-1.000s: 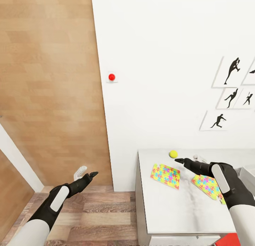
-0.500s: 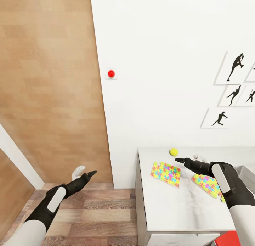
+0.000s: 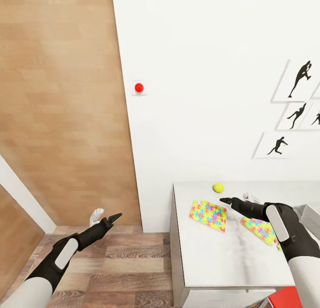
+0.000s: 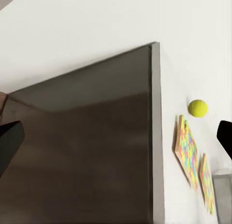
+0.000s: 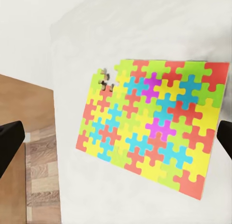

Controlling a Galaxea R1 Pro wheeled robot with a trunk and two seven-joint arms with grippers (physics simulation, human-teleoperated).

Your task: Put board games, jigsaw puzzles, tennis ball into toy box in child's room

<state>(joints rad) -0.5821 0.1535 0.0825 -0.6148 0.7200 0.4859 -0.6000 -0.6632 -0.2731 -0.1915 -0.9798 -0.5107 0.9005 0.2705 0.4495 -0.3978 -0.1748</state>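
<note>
text: none legible | wall pictures [image 3: 297, 109]: black figure silhouettes, no lettering | jigsaw puzzles [image 5: 152, 122]: no print

Two multicoloured jigsaw puzzles [image 3: 208, 215] [image 3: 260, 230] lie flat on the pale table [image 3: 222, 259]; the yellow tennis ball [image 3: 218, 187] rests beyond them.

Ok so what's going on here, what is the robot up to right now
The robot stands at the end of the table with both arms raised. Its right gripper is open and empty, hovering above the tabletop between two jigsaw puzzles, with the tennis ball just beyond it near the wall. The left gripper is open too, held out over the wooden floor beside the table. Nothing has been picked up yet.
</note>
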